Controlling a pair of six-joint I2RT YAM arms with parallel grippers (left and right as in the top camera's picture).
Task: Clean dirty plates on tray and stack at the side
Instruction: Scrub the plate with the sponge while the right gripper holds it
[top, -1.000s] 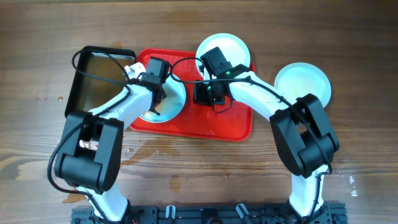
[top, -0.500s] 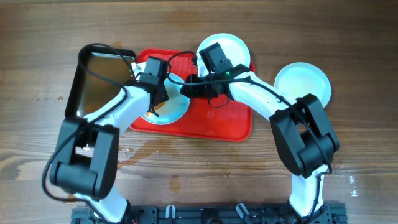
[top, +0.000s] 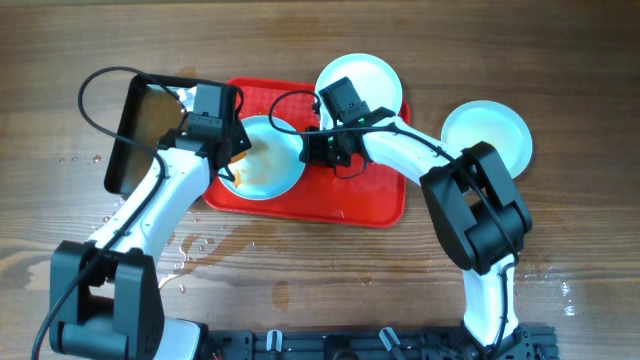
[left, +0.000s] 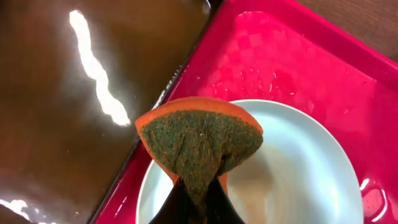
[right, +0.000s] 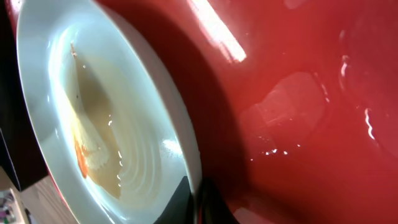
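1. Since a second ago the left arm has swung back off the middle of the dirty plate (top: 268, 160). Its left gripper (left: 200, 196), clenched on an orange sponge (left: 199, 140) with a green scouring face, now hangs over the plate's left rim, next to the black pan (top: 140, 130) of brown liquid.
2. The right gripper (right: 194, 200) let go for an instant and has closed again. It now pinches the plate's right rim, steadying it on the red tray (top: 360, 200).
3. With the sponge out of the way the hollow of the plate shows. Orange-brown streaks and a film of liquid remain, so I judge this plate not yet clean.
4. The swing toward the pan looks like a trip to wet or rinse the sponge before another scrub, though that is only a guess.
5. A second plate (top: 365, 75) sits at the tray's far edge, partly under the right arm. A third plate (top: 487, 133) lies on the desk (top: 300, 290) to the right of the tray, apart from it. No stack exists yet.
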